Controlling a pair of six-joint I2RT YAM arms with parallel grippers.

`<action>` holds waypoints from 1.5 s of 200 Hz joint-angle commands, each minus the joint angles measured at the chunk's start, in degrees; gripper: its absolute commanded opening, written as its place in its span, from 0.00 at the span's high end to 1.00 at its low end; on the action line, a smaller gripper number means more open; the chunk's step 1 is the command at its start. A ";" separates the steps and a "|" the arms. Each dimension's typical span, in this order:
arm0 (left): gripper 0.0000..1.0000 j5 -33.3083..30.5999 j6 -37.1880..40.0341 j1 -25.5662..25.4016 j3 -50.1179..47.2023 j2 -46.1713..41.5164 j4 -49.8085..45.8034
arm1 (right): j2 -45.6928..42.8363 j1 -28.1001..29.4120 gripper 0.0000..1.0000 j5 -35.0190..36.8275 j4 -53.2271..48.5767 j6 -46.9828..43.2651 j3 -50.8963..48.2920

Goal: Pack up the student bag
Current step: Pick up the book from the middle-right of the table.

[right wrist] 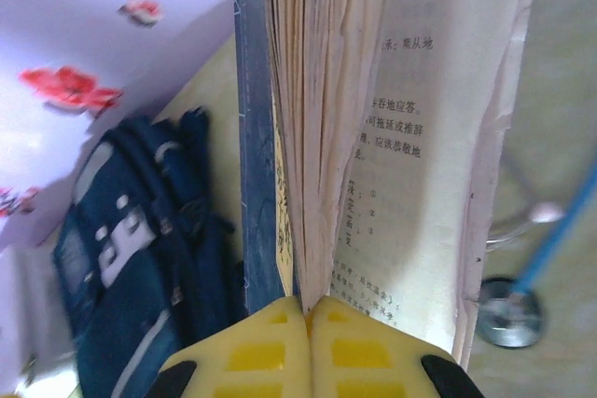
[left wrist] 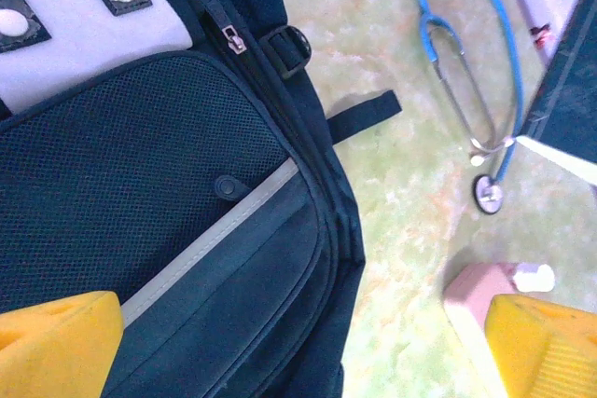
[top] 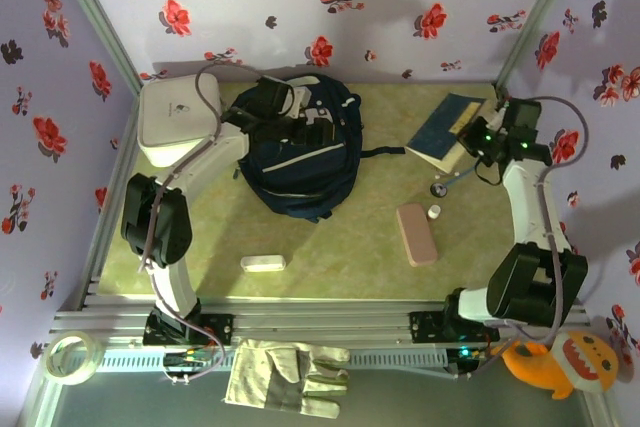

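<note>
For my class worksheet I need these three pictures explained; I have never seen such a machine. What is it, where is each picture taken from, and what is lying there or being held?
These are two robot arms bolted at the near edge of a table. One picture looks down from above; the other two come from a camera on each wrist. On the table lie a navy student bag, a white rounded box, a blue stethoscope, a pink case and a small white box. The left hand hangs open over the bag, holding nothing. The right hand is shut on the edge of a blue-covered book, whose pages fan open.
</note>
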 commanded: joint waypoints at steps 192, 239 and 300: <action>0.26 30.09 -19.10 5.32 1.89 7.48 20.70 | 7.68 22.47 1.00 -28.40 28.43 10.39 -4.67; 0.63 31.30 -22.28 5.78 -0.33 6.62 26.13 | 8.49 22.47 1.00 -26.74 24.20 7.26 -3.90; 1.00 23.13 -21.69 8.20 -4.77 1.72 24.78 | 8.66 22.39 0.31 -12.84 15.20 6.61 -2.79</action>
